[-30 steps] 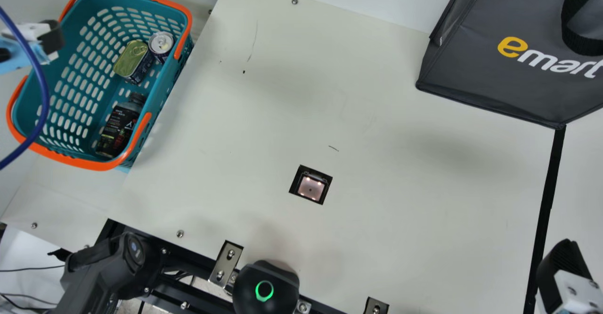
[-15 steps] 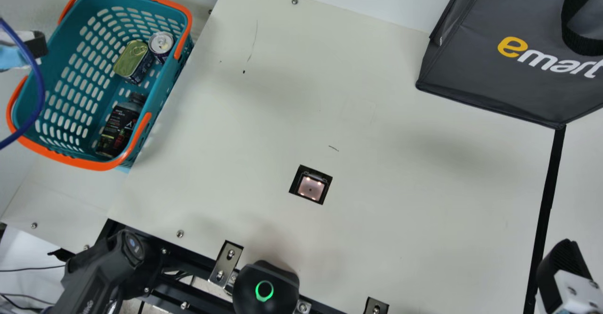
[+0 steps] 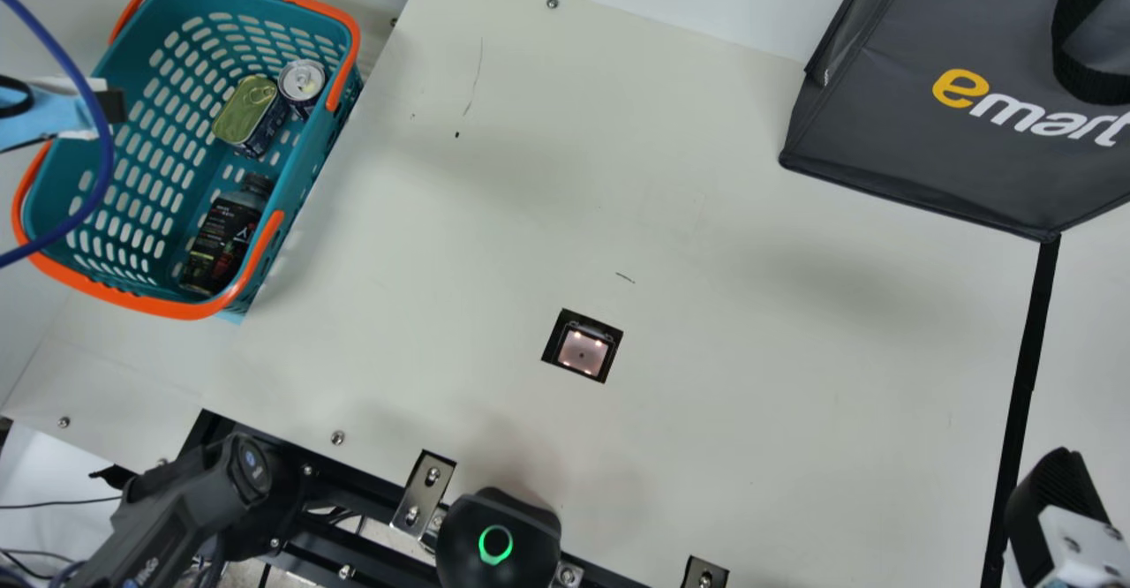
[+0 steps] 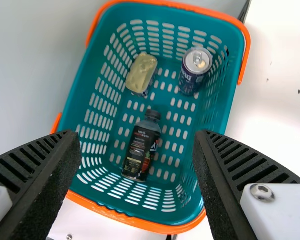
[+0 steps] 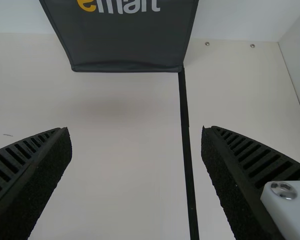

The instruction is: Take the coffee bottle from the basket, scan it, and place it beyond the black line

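Observation:
My left gripper (image 3: 111,104) is at the far left, over the outer side of the teal basket (image 3: 305,169). The dark coffee bottle (image 3: 224,239) lies in the basket, near its inner front side. In the left wrist view, my left gripper (image 4: 135,150) stands open above the basket, with the bottle (image 4: 141,146) lying below between its spread fingers. My right gripper (image 3: 1055,500) is at the lower right by the black line (image 3: 1024,376). The right wrist view has my right gripper (image 5: 136,145) open over the table, nothing between its fingers.
A flat tin (image 3: 246,111) and an upright can (image 3: 302,83) share the basket. The scanner window (image 3: 583,350) is set in the table (image 3: 750,305). A dark grey bag (image 3: 918,129) stands at the back right, near the black line's far end.
My left gripper first drew slightly outward, then came back right over the basket's outer side. The right gripper and the basket's contents have kept still.

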Motion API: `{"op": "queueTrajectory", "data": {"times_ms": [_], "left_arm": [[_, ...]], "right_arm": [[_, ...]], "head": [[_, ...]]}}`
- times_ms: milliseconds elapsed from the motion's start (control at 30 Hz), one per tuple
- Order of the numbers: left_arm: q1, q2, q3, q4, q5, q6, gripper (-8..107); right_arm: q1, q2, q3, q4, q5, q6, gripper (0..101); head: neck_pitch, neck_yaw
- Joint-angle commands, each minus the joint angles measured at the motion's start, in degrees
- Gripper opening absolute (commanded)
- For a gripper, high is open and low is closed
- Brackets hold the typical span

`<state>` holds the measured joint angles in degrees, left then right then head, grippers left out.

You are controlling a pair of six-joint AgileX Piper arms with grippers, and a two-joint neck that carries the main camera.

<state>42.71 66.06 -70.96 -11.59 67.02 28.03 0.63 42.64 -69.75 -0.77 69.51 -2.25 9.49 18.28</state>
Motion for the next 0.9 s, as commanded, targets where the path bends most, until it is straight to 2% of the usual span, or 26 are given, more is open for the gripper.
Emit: {"op": "queueTrajectory", "data": {"times_ms": [0,433,867], "left_arm": [[-0.8,0.8,0.1,0.6,0.1,-0.5,90],[-4.9,7.2,0.7,2.8,-0.4,-1.0,90],[-4.3,13.8,3.3,3.7,-4.8,3.0,90]], "right_arm": [[0.0,0.0,0.0,0.0,0.0,0.0,91],[0.0,0.0,0.0,0.0,0.0,0.0,91],[0.0,0.0,0.0,0.0,0.0,0.0,91]], "head": [[-1.6,0.1],[-1.6,0.1],[-1.6,0.1]]}}
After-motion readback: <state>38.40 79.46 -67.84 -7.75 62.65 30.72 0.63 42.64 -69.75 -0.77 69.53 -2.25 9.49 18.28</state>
